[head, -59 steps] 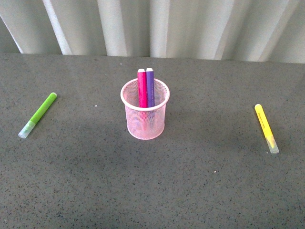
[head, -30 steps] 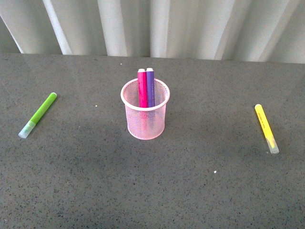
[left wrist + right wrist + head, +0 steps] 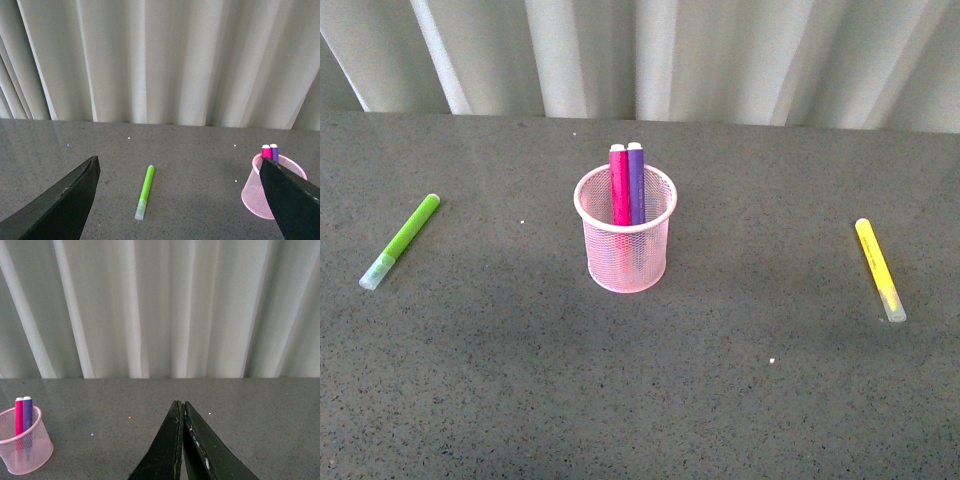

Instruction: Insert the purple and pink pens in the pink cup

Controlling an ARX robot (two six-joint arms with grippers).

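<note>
While neither arm shows in the front view, that view gives the plainest look at the pink cup (image 3: 626, 243), which stands upright near the middle of the grey table (image 3: 620, 400) with both pens inside it: the pink pen (image 3: 618, 186) and the purple pen (image 3: 636, 184) stand side by side, touching or nearly so, leaning toward the far rim, their tops rising above it. A lime-green marker (image 3: 400, 241) lies flat well off to one side of the cup and a yellow marker (image 3: 879, 269) lies flat well off to the other; a pleated white curtain (image 3: 720, 60) hangs behind the table. From the left wrist view, the left claw (image 3: 180, 200) is spread wide with nothing between its dark fingers (image 3: 60, 200); the green marker (image 3: 144, 192) lies ahead of it, between the two fingers' lines, and the cup (image 3: 270, 192) sits ahead and beside the far finger, which hides part of its wall, the two pen tops showing above the rim. From the right wrist view, the right claw (image 3: 181, 440) has its fingers pressed together, pinching nothing; the cup (image 3: 24, 445) stands ahead and well off to one side of it, apart from the fingers, with both pens upright inside. The yellow marker appears only in the front view, and the green one in no right wrist picture.
</note>
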